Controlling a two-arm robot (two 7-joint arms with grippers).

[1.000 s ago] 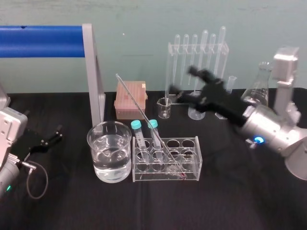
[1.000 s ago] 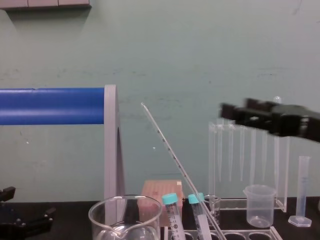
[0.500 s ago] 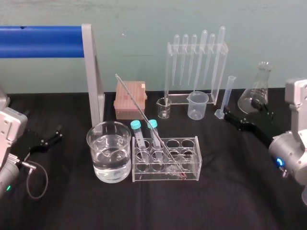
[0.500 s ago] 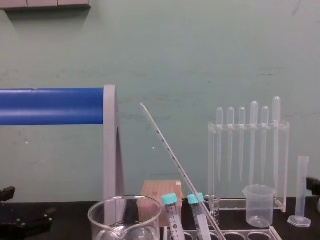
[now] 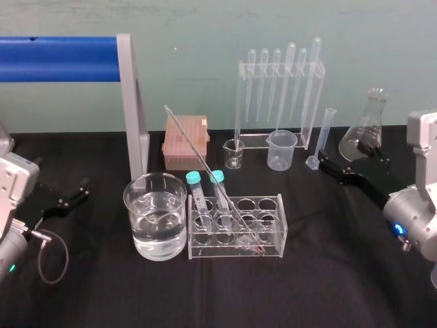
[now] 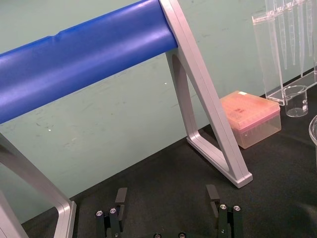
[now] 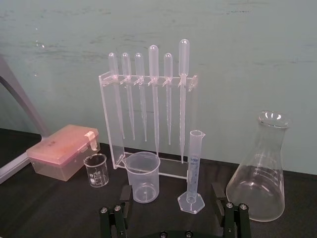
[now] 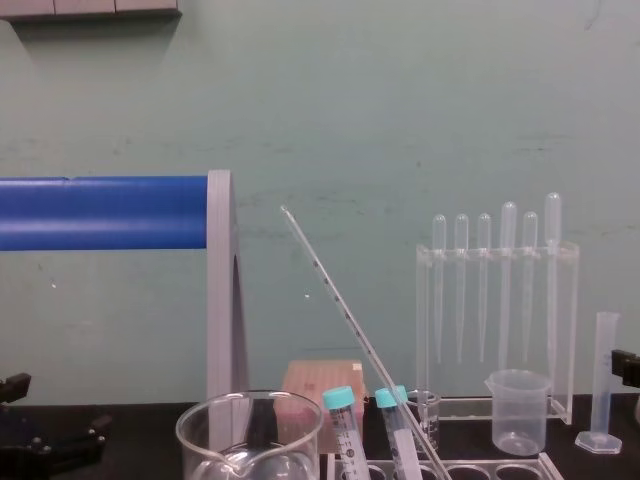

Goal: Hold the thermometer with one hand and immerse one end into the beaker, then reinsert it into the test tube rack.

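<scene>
Head view: slim glass thermometer [image 5: 206, 167] leans in clear rack [image 5: 272, 236]; left gripper [image 6: 167, 192], right gripper [image 7: 172, 191] gape wide.

Black table [image 5: 205, 294] under everything, against a pale green wall [image 5: 205, 34]. Clear, colourless glass for the beaker [image 5: 155, 215] and for the thermometer [image 5: 198, 160], the latter with tiny dark marks along its length. Same see-through look for the test tube rack [image 5: 270, 205]. Teal caps [image 5: 194, 177] on two tubes there. Translucent salmon-pink box [image 5: 186, 140] behind. Bright blue bar [image 5: 58, 59] on a light grey frame [image 5: 133, 109]. Black for both the left gripper [image 6: 166, 196] and the right gripper [image 7: 171, 194]. Silver wrist [image 5: 416, 219] on the right, with a glowing blue ring [image 5: 398, 230].
</scene>
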